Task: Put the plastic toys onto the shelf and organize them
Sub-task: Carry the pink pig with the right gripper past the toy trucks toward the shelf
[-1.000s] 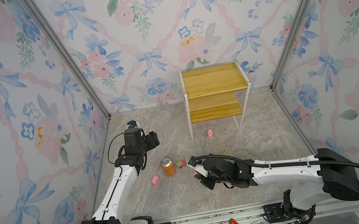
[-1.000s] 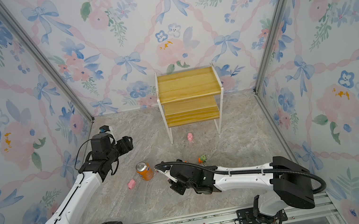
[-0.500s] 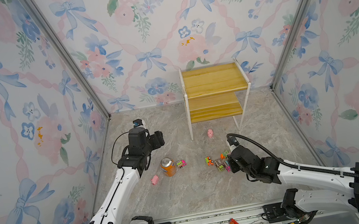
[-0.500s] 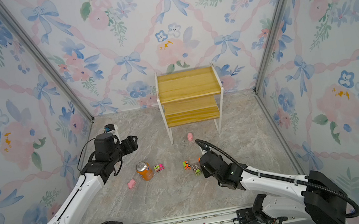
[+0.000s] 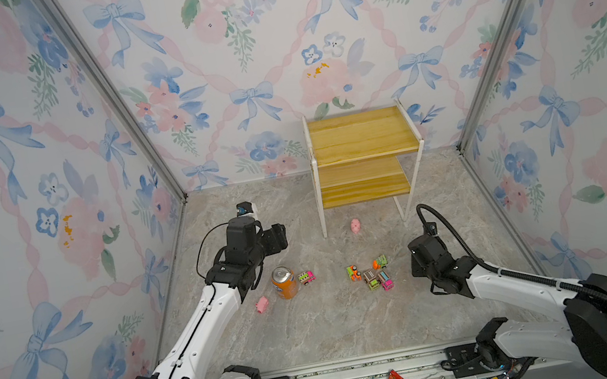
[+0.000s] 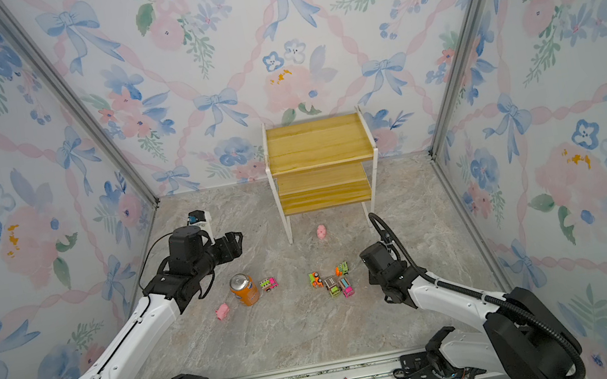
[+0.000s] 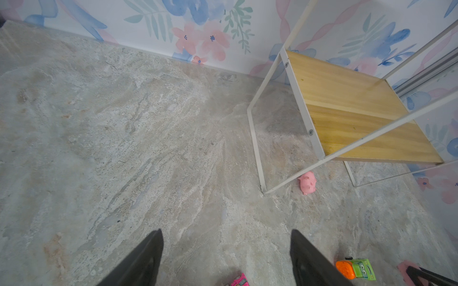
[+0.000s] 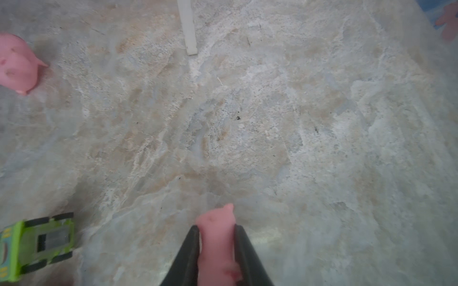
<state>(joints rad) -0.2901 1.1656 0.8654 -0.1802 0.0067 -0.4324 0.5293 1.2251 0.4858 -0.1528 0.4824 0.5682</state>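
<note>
Pink held pig (image 8: 218, 245): pinched by its body between the fingers of the right hand (image 8: 216, 227), with one end poking past the tips. It hangs close over the surface (image 5: 319, 335), at about 3 o'clock of the four trucks (image 5: 371, 280).
Loose toys: the four trucks huddle mid-surface. A lone truck (image 5: 306, 278) sits just at 3 o'clock of the soda can (image 5: 284, 284). The second pig (image 5: 261, 304) lies at 8 o'clock of the can, and the third pig (image 5: 355, 226) lies between the shelf's front legs.
Shelf (image 5: 361, 134): stands at 12 o'clock against the back wall, both boards bare; no toy is placed yet.
Left hand (image 7: 226, 232): spread and empty, hovering at 11 o'clock of the soda can.
Risk, grip: the pig is small and rounded, so it may twist or slip out on a quick carry.
Risk, path: the white frame stands between hand and boards, so a low approach may strike a leg or nudge the third pig.
Risk, release: let go from height or near an edge, the pig may roll off the board.
Changed: a second ago the right arm stretched across the middle with its hand near the can, covering the trucks. Now it is drawn back toward 3 o'clock and the trucks show. The left hand has shifted slightly toward 3 o'clock. The can and the loose pigs lie as before.
</note>
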